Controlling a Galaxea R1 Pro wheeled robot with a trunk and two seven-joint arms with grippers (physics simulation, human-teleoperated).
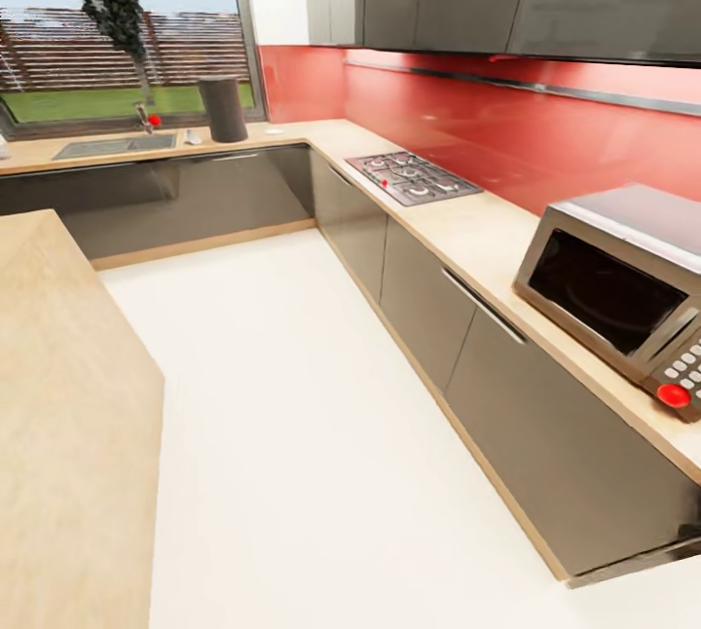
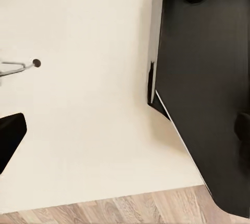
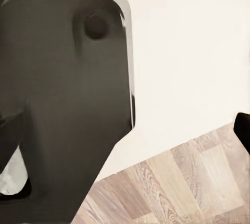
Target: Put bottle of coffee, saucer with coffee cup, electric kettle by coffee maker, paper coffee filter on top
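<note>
In the head view the coffee maker, a tall dark grey tapered drum, stands on the kitchen countertop below the window, just right of the sink. A small pale item lies beside its base, too small to identify. The bottle of coffee, filter, saucer, cup, kettle and kitchen shelf cannot be clearly made out. My left gripper hangs over the white floor and the robot's dark base, its dark fingertips at the picture's edges, open and empty. My right gripper is likewise open, with one fingertip at the edge.
The countertop runs in an L along the right wall with a gas hob and a microwave on it, grey cabinet fronts below. A wooden island stands close on the left. White floor lies between them.
</note>
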